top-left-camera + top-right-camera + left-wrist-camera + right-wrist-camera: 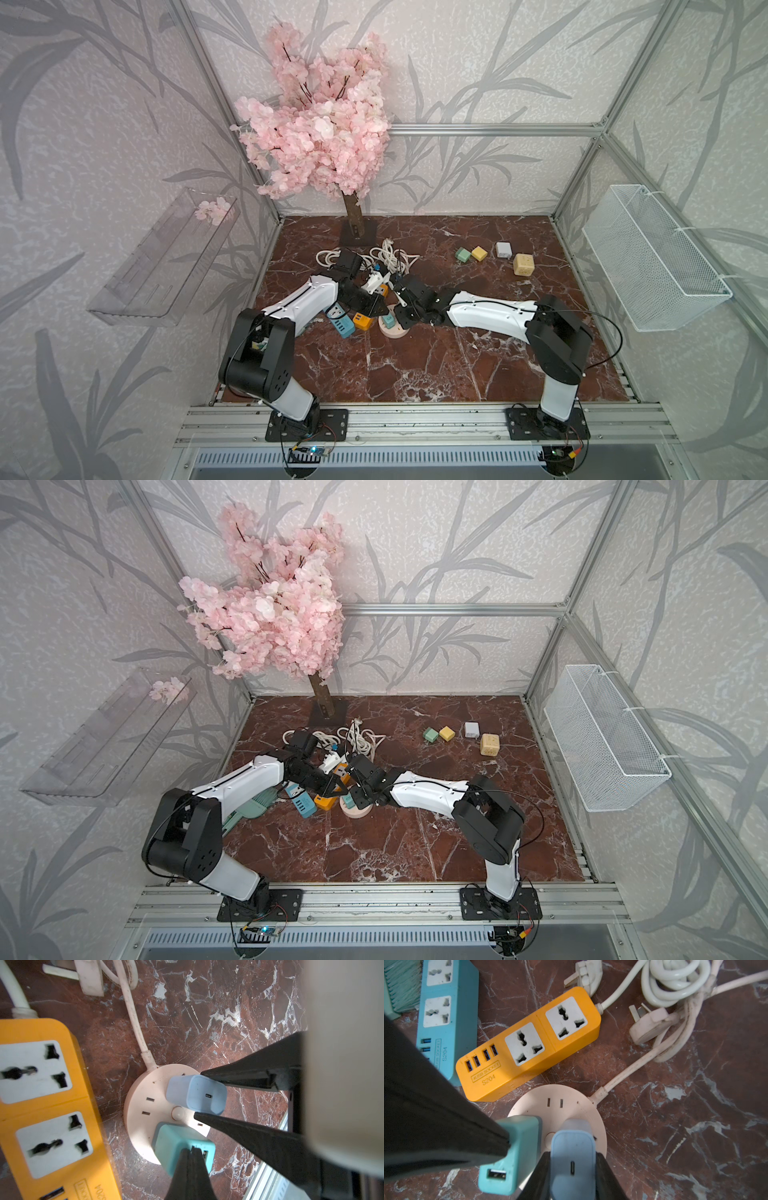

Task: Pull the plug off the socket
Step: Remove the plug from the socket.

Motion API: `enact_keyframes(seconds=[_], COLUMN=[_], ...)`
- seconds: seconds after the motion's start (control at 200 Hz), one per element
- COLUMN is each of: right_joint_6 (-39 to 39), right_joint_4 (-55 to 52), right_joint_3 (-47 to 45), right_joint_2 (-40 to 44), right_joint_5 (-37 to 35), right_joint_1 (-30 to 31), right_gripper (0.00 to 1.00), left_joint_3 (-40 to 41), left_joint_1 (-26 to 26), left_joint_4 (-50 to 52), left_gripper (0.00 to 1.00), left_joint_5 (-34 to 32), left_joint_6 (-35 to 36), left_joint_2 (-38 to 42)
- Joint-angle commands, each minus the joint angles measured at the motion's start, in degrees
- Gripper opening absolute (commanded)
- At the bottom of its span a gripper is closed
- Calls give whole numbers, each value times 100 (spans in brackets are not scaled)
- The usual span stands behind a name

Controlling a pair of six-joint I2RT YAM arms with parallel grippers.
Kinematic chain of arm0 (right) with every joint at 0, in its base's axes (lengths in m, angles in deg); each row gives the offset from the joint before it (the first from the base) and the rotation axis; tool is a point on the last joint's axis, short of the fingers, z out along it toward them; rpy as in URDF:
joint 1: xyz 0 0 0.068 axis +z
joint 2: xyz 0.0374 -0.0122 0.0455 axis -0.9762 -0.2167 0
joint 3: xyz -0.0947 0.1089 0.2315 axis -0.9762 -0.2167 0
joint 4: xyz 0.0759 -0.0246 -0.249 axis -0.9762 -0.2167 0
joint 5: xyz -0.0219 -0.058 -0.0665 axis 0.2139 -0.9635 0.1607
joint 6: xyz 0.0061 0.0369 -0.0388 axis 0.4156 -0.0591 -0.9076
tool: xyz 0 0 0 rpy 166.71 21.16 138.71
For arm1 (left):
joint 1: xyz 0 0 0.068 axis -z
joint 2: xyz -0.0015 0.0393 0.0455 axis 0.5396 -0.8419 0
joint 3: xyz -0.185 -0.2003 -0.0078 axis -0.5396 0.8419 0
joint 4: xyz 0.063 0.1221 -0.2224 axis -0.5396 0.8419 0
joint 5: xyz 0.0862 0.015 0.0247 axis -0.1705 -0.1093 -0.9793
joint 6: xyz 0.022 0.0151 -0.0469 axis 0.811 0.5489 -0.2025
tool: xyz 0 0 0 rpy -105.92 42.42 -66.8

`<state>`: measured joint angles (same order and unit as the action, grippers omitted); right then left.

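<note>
The right gripper (573, 1154) squeezes the blue plug (199, 1095), which sits in the round socket (143, 1088). The left gripper (192, 1149), pinched together, pushes on the teal plug (174, 1140), likely to hold the round socket down

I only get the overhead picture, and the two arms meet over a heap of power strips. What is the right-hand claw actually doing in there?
Observer: Its wrist view shows the right gripper shut on a pale blue charger, with one finger on each side.
Operator: Is that charger plugged into anything?
Observer: Yes, it stands plugged into a round pink socket, which lies flat on the marble.
Operator: And the other claw?
Observer: The left gripper is shut. Its tip rests on a teal charger plugged into the same socket, right beside the blue one.
</note>
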<state>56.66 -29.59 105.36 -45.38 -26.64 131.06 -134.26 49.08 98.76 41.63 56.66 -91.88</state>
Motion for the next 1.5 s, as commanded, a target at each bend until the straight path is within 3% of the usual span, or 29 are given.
enact_keyframes(seconds=[0.0, 0.175, 0.43, 0.705, 0.93, 1.045, 1.325, 1.494], right_joint_6=[194, 131, -288, -211, 202, 278, -135, -284], right_joint_4=[110, -82, -238, -276, 127, 158, 541, 626], right_joint_3=[164, 221, 235, 299, 68, 66, -282, -333], right_joint_2=[391, 387, 364, 367, 429, 402, 601, 569], right_joint_5=[528, 328, -514, -651, 513, 652, -511, -614], right_joint_1=[-166, -128, 207, 225, -237, -272, 233, 256], right_gripper=[0, 0, 0, 0, 0, 0, 0, 0], left_joint_3=[144, 138, 141, 141, 147, 142, 140, 146], left_joint_1=[-17, -17, -16, -17, -17, -17, -17, -17], left_joint_4=[345, 344, 349, 349, 347, 354, 349, 353], left_gripper=[0, 0, 0, 0, 0, 0, 0, 0], left_joint_5=[-637, -614, -612, -613, -604, -595, -586, -595], left_joint_6=[55, 63, 64, 64, 63, 63, 72, 72], left_joint_2=[-270, -275, -278, -277, -262, -274, -288, -264])
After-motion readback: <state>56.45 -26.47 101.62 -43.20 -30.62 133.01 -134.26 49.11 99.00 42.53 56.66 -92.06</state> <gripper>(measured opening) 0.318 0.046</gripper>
